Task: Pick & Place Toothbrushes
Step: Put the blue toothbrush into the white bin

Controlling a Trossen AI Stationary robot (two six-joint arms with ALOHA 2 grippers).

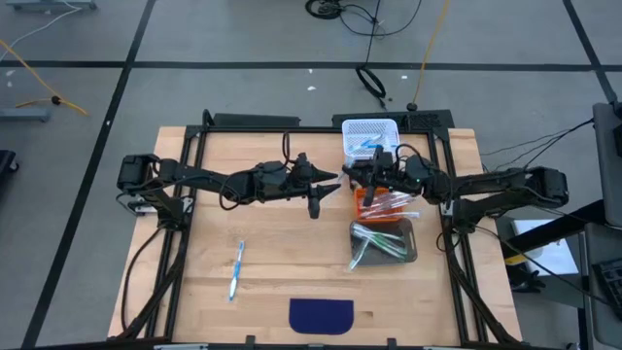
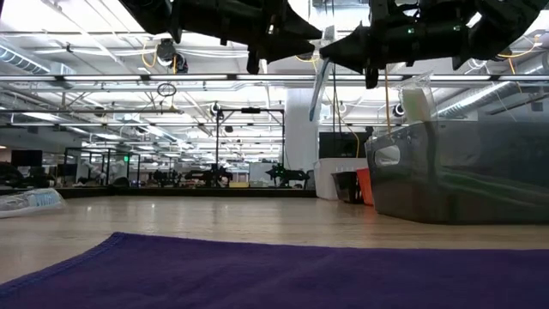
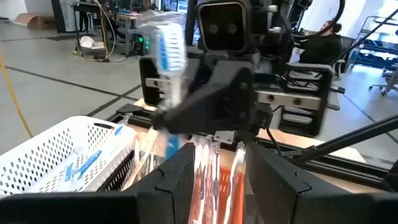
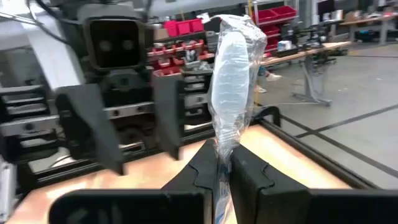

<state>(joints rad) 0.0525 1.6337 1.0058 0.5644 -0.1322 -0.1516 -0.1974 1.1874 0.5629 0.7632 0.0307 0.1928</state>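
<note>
My right gripper (image 4: pixel 224 163) is shut on a blue-and-white toothbrush (image 4: pixel 230 81) in a clear wrapper, high above the middle of the table. It also shows in the low view (image 2: pixel 319 77) and in the left wrist view (image 3: pixel 165 46). My left gripper (image 3: pixel 225 180) is open and empty. It faces the right gripper (image 1: pixel 352 177) from the table's left (image 1: pixel 326 188), close to it. Another blue toothbrush (image 1: pixel 236 269) lies flat on the table near the left front. My right gripper pinches the wrapped toothbrush near one end (image 4: pixel 222 152) between its two fingers. The fingers come about level from the table's right. The rest of the toothbrush stands out past the fingertips. In the low view it slants steeply, clear of the table and the bins.
At the right stand a white basket (image 1: pixel 369 127) with blue toothbrushes, an orange bin (image 1: pixel 358 199) with orange-red ones and a dark clear bin (image 1: pixel 413 243) with green ones. A purple cloth (image 1: pixel 322 314) lies at the front edge. A black frame (image 1: pixel 185 224) borders the table.
</note>
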